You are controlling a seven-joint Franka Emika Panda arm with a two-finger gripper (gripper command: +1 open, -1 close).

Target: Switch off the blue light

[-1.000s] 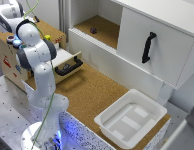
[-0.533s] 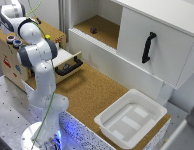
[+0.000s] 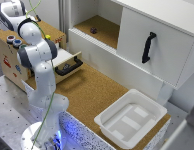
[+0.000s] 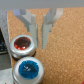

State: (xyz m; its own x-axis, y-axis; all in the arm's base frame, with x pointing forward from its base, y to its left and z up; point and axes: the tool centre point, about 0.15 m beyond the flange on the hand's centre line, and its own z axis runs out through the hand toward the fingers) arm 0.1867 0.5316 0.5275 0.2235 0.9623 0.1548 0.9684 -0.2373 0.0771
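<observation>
On the wooden box (image 3: 17, 60) at the exterior view's left, the red button (image 4: 23, 45) and the blue light (image 4: 29, 69) are sitting side by side on its cork top. The gripper (image 4: 40, 31) is hovering just past them, fingers (image 4: 47, 30) closed and holding nothing, probably lining up to press the blue light.

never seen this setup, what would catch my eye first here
The white robot arm dominates the exterior view's left, bent over a wooden box. In the wrist view, the gripper hangs closed above a red button and the blue light. A white tray sits at the exterior view's lower right.
</observation>
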